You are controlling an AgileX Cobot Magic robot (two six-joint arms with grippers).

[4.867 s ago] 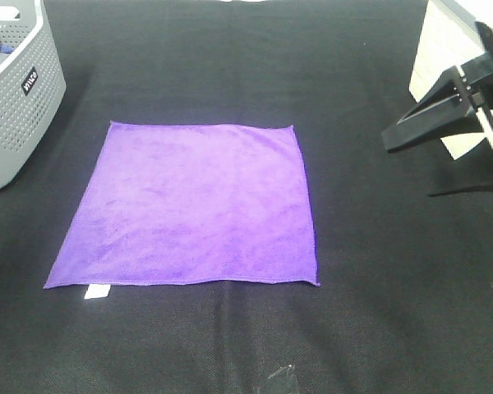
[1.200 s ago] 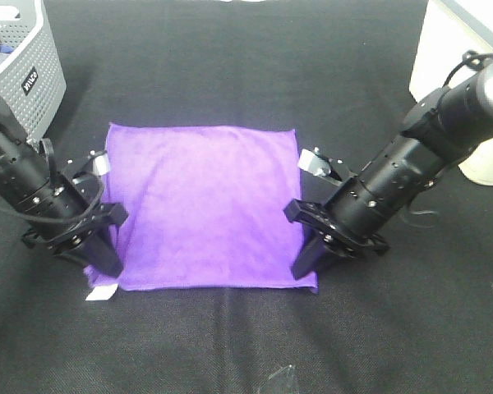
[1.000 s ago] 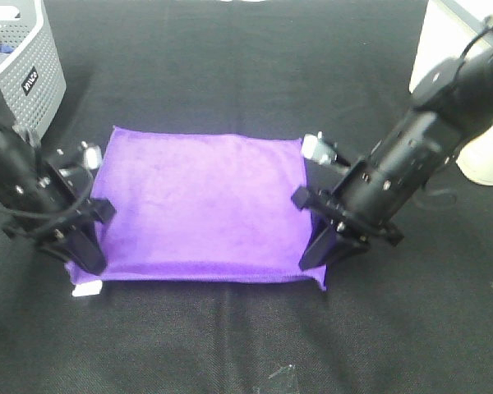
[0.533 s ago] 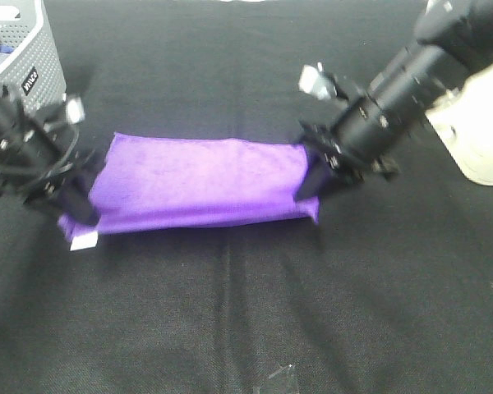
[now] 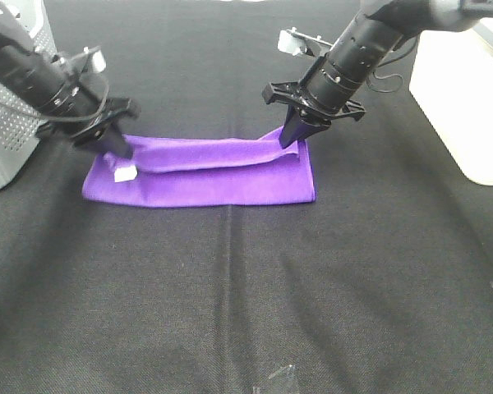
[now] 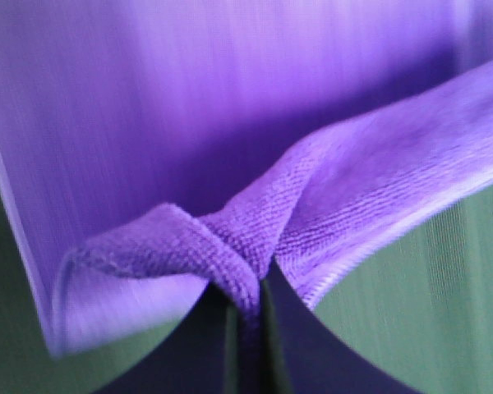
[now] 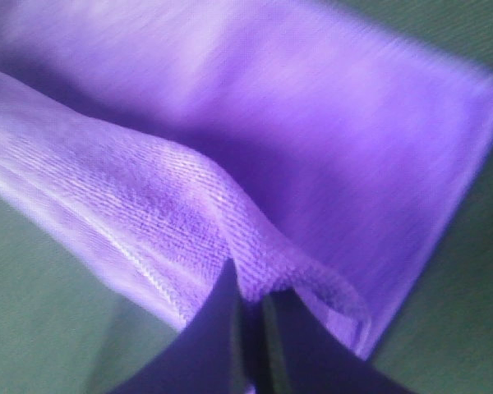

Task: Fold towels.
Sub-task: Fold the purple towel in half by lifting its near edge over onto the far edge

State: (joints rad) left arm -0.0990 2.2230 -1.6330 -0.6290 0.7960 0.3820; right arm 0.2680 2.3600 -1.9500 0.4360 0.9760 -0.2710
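The bright purple towel [image 5: 214, 179] lies on the black table, folded over on itself into a long strip. My left gripper [image 5: 121, 152] is shut on its left corner, where the small white tag [image 5: 125, 173] hangs. My right gripper [image 5: 286, 139] is shut on the right corner, held slightly above the lower layer. In the left wrist view the fuzzy towel [image 6: 255, 238] is bunched and pinched by my left gripper [image 6: 245, 316]. In the right wrist view the towel's hem [image 7: 189, 213] is pinched the same way by my right gripper [image 7: 251, 316].
A grey perforated basket [image 5: 4, 123] stands at the far left, close behind my left arm. A white box-like object [image 5: 464, 98] stands at the right edge. The table surface is a black cloth [image 5: 246, 295].
Both grippers took hold of the towel's near corners, lifted them and carried them toward the far edge. The flat square has become a folded strip.
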